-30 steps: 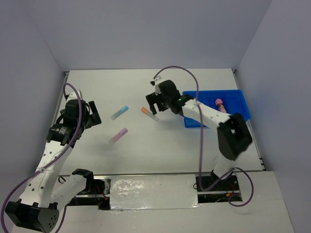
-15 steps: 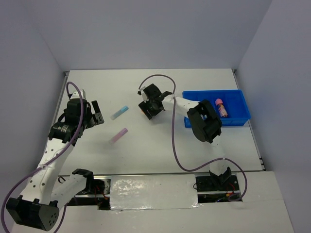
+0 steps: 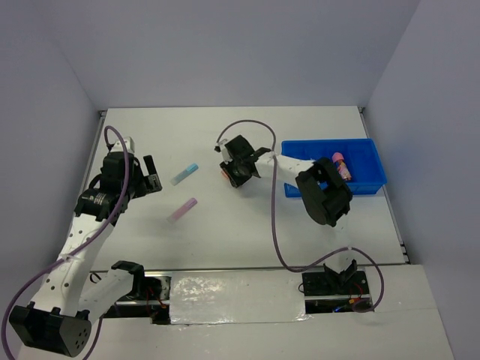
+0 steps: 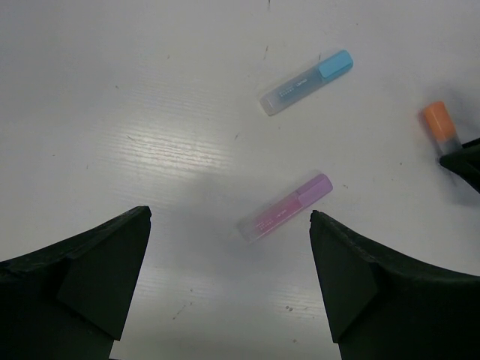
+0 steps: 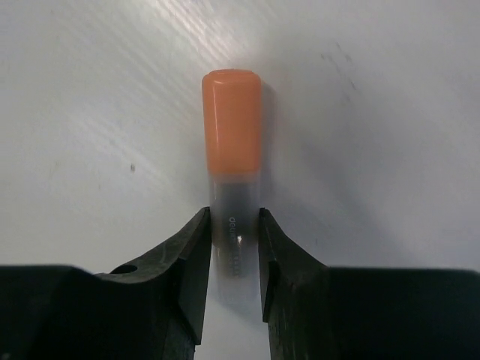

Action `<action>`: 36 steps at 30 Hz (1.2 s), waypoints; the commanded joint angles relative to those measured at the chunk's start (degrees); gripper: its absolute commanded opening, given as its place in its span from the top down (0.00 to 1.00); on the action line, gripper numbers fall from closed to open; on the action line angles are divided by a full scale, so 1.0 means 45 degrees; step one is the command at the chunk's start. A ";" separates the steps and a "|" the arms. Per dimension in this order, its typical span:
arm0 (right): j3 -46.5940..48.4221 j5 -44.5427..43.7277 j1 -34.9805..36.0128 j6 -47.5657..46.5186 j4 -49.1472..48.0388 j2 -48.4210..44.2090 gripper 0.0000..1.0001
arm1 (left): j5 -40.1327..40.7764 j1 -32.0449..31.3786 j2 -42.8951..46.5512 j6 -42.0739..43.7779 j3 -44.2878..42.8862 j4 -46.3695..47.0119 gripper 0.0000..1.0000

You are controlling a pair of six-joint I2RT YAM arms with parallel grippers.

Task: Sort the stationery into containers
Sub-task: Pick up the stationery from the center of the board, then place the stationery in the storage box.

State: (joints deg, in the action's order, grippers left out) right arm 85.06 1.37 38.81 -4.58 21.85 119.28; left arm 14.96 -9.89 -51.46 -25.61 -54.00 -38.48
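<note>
In the right wrist view an orange-capped stick lies on the white table, and my right gripper is shut on its clear body, both fingers touching it. From above, that gripper sits low at mid table, left of the blue tray. My left gripper hovers open at the left. In its wrist view the jaws stand wide apart above a lilac-pink stick. A blue-capped stick lies beyond it, and the orange stick shows at the right edge.
A pink-capped bottle lies in the tray's right part. The blue-capped stick and the lilac-pink stick lie between the two arms. Grey walls close in the table on three sides.
My right gripper has swung left, come down over the orange stick and closed its jaws on it. The left arm shifted slightly early on and then held still, open.
</note>
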 commanded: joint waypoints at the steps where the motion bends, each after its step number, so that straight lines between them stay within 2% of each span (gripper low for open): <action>1: -0.1125 0.0401 -0.0497 0.0548 -0.1357 -0.2732 1.00 | -0.0336 0.0030 0.0244 0.0241 0.0047 0.0485 0.01; 3: -0.1595 -0.0806 -0.0810 0.0297 -0.1554 -0.4218 1.00 | -0.0356 0.0030 0.0361 0.0260 0.0085 0.0543 0.01; 4: -0.1867 -0.2281 -0.0908 0.0140 -0.1477 -0.4977 1.00 | -0.0549 0.0030 0.0400 0.0260 0.0105 0.0601 0.01; 7: -0.1696 -0.4963 -0.1279 -0.1108 -0.0210 -0.5646 1.00 | -0.0960 0.0011 0.0518 0.0339 0.0183 0.0719 0.01; 8: -0.1656 -0.6460 -0.1435 -0.1382 0.0509 -0.5706 1.00 | -0.1058 0.0010 0.0499 0.0339 0.0183 0.0719 0.01; 11: -0.1324 -0.8131 -0.2819 -0.1697 0.1877 -0.5707 1.00 | -0.1059 -0.0067 0.0499 0.0319 0.0164 0.0641 0.01; 15: -0.0661 -1.0783 -0.5529 -0.1541 0.3094 -0.4754 1.00 | -0.0552 -0.0379 0.0655 0.0241 0.0164 0.0544 0.01; 17: -0.0581 -1.0851 -0.6218 -0.2065 0.2688 -0.4420 1.00 | -0.0318 -0.0711 0.0713 0.0241 0.0163 0.0504 0.01; 19: -0.1104 -1.0850 -0.6998 -0.3373 0.1229 -0.4107 1.00 | -0.0336 -0.1004 0.0675 0.0260 0.0164 0.0523 0.01; 22: -0.1537 -1.1689 -0.7684 -0.3378 0.0693 -0.3968 1.00 | -0.0551 -0.1083 0.0558 0.0319 0.0144 0.0543 0.01; 25: -0.2434 -1.2001 -0.8038 -0.3999 -0.1116 -0.4320 1.00 | -0.0882 -0.1103 0.0518 0.0358 0.0144 0.0602 0.01; 27: -0.2535 -1.2294 -0.8213 -0.4430 -0.1358 -0.4049 0.97 | -0.1019 -0.1142 0.0538 0.0416 0.0183 0.0641 0.01; 31: -0.2319 -1.2219 -0.8526 -0.3925 -0.0968 -0.3520 0.92 | -0.1118 -0.1317 0.0479 0.0436 0.0203 0.0660 0.01; 32: -0.2223 -1.1966 -0.8526 -0.3711 -0.0871 -0.3268 0.88 | -0.1137 -0.1395 0.0460 0.0456 0.0183 0.0660 0.01; 34: -0.2008 -1.1905 -0.8526 -0.3417 -0.0383 -0.2974 0.70 | -0.1157 -0.1474 0.0440 0.0456 0.0183 0.0660 0.01; 35: -0.1814 -1.1866 -0.8526 -0.3261 -0.0247 -0.2702 0.65 | -0.1157 -0.1493 0.0440 0.0475 0.0202 0.0660 0.01; 36: -0.1734 -1.1808 -0.8526 -0.3202 -0.0071 -0.2602 0.53 | -0.1157 -0.1494 0.0459 0.0475 0.0203 0.0660 0.01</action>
State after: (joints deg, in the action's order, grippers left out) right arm 74.52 -50.98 0.71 -21.04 20.84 105.23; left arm 10.63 -16.19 -49.41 -25.19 -53.21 -37.34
